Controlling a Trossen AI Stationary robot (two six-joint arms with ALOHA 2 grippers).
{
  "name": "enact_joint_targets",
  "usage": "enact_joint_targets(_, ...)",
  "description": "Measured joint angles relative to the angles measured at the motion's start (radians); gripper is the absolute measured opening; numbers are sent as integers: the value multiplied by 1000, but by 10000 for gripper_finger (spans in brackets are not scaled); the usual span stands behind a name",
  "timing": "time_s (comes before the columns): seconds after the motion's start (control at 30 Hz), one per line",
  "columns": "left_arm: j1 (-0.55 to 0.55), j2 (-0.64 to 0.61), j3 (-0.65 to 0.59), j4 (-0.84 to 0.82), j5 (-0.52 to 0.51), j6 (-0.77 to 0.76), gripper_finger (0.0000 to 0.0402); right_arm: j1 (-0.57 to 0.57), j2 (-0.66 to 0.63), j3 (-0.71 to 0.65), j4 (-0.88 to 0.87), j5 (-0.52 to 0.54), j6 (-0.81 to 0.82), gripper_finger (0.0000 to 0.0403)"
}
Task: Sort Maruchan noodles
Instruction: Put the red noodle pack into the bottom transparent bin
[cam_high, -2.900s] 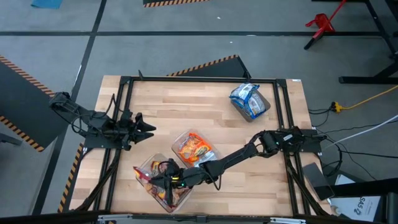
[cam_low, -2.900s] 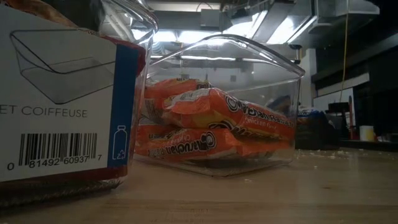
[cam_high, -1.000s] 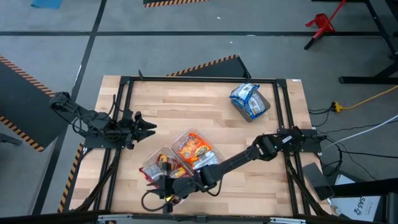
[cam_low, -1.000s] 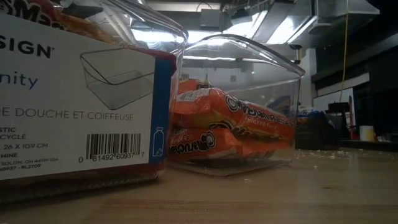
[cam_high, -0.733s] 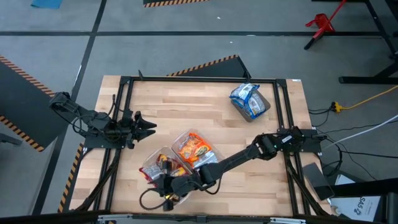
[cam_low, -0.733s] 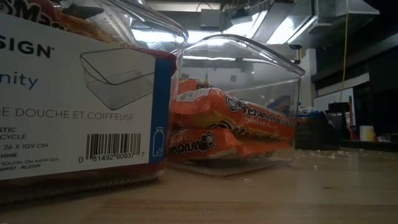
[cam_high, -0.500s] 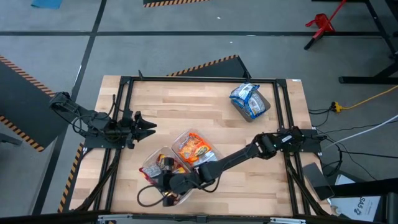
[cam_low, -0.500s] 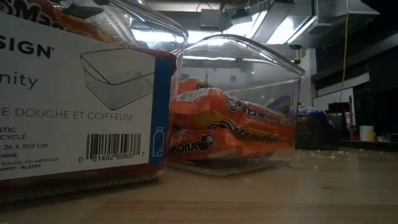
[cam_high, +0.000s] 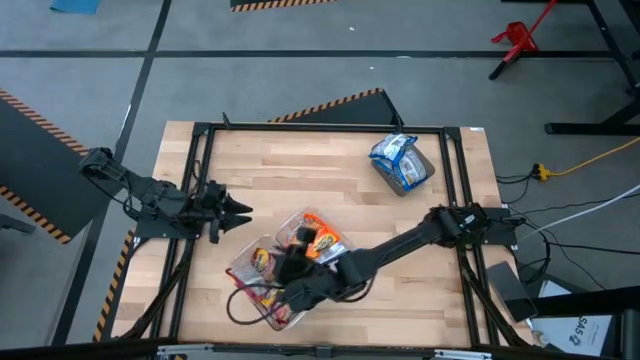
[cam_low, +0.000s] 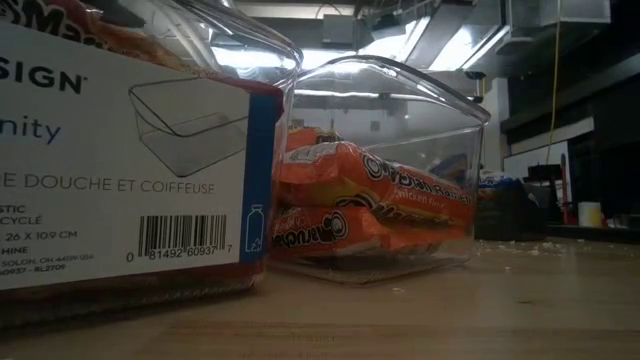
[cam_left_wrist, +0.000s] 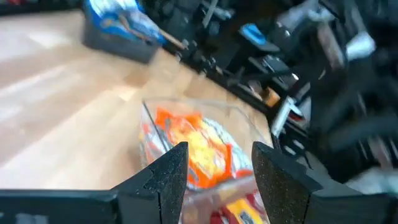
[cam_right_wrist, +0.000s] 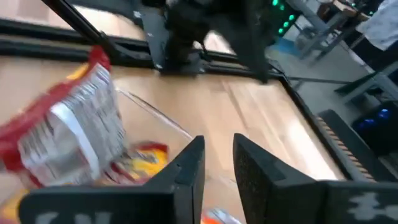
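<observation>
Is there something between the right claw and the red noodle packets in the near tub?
Nothing visible. The right claw hangs directly over the near tub, whose top is open, and the red noodle packets lie just in front of its fingers.

right gripper (cam_high: 292, 246) lifted from red-packet tub (cam_high: 262, 283), swung toward orange-packet tub (cam_high: 313, 238)

Orange packets (cam_low: 372, 205) lie stacked flat mid-surface, red packets (cam_high: 258, 272) (crinkly, silver-backed) heaped to their near left, and blue packets (cam_high: 400, 160) piled at the far right, well apart.
</observation>
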Motion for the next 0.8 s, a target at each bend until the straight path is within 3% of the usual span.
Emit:
enact_joint_targets(0.2, -32, -1, 0, 4, 295, -30, 172, 22, -126, 0, -139, -65, -2, 72)
enact_joint_targets(0.27, -64, -1, 8, 25, 343, -52, 172, 46, -164, 1, -185, -76, 1, 72)
enact_joint_targets(0.4, -144, 48, 93, 12, 286, -42, 172, 92, -209, 1, -278, -76, 56, 72)
enact_joint_targets(0.57, -227, 206, 271, -236, 190, -13, 172, 129, -224, 0, -339, -52, 106, 72)
enact_joint_targets(0.8, -320, 519, 463, -483, 333, -155, 159, 147, -223, 0, -384, -48, 149, 72)
